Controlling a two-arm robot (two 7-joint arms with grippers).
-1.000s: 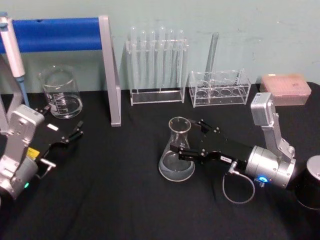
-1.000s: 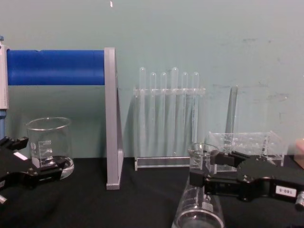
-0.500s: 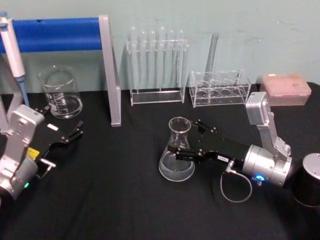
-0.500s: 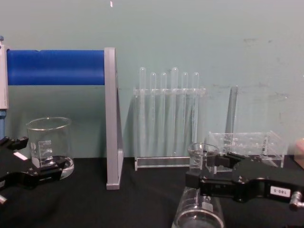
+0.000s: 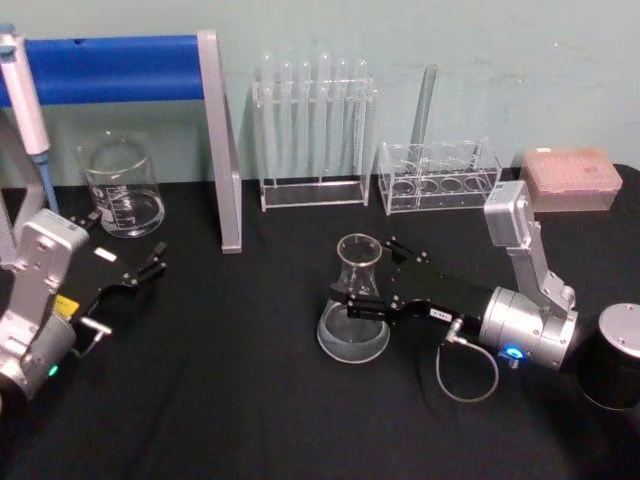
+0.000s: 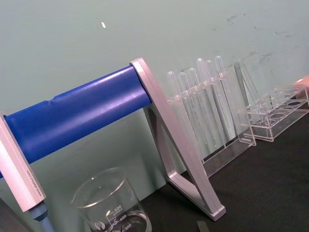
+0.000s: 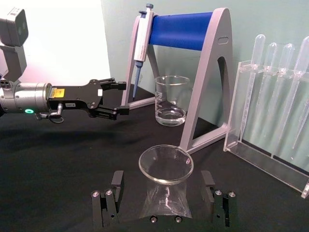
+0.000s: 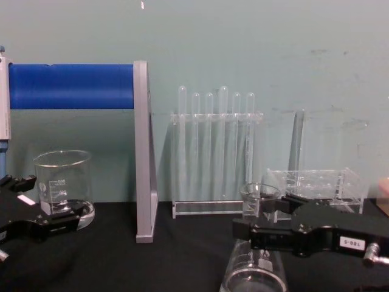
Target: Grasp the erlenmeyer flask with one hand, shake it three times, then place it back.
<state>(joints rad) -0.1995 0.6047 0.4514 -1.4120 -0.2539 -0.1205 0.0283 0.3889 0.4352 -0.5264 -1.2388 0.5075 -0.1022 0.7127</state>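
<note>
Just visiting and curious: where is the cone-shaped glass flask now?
In the head view the erlenmeyer flask stands upright mid-table, in front of the test tube rack, its neck between the open fingers of the right end effector.

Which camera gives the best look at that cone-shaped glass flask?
The head view: it shows the whole flask, rim to base, standing on the black table with the right gripper open around it. The right wrist view looks down on its rim and neck; the chest view cuts off its base.
</note>
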